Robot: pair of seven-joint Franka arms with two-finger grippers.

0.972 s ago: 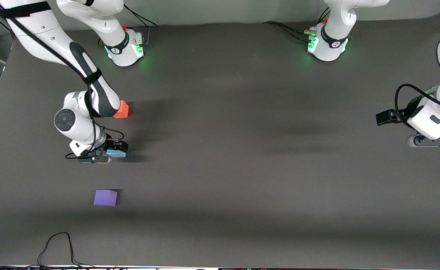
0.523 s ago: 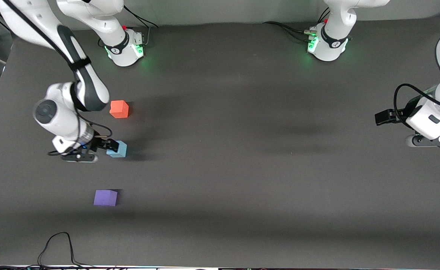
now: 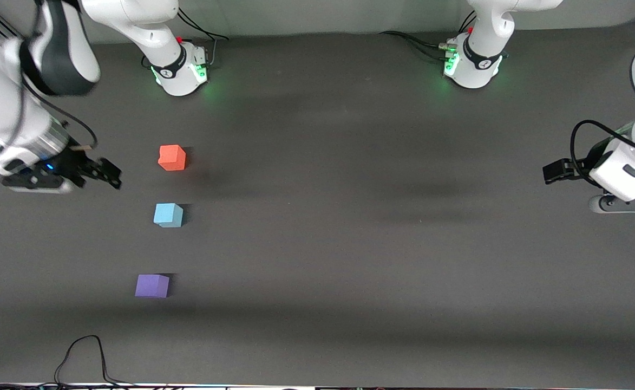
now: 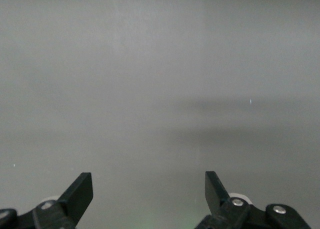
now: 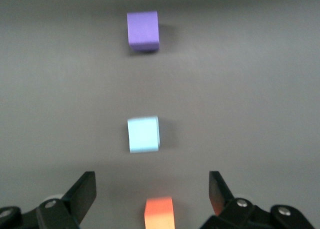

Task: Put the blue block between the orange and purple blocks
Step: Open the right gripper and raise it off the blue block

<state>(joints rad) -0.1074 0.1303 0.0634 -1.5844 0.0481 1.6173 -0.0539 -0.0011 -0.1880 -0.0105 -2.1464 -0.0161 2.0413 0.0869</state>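
Dark grey matte covering spreads across the bench (image 3: 349, 244), with two white robot arms based along its top edge in the front view. Three small matte cubes lie in a line toward the right arm's end. The orange-red cube (image 3: 172, 157) sits farthest from the front camera, the light sky-blue cube (image 3: 168, 215) rests on the bench between the other two, and the violet-purple cube (image 3: 152, 285) sits nearest the camera. None of them touch.

A second ago the right gripper (image 3: 100, 172) was open at the sky-blue cube at this same spot. It has since pulled away, and now hangs with its jaws spread and empty, beside the orange-red cube. Judging by this, the placement looks complete.

The left gripper (image 3: 552, 171) waits over the left arm's end of the bench.

Only the right wrist view shows the three cubes lined up between the spread fingers (image 5: 82, 191). The left wrist view shows bare bench between released fingers (image 4: 80, 191), which the front view does not make clear.
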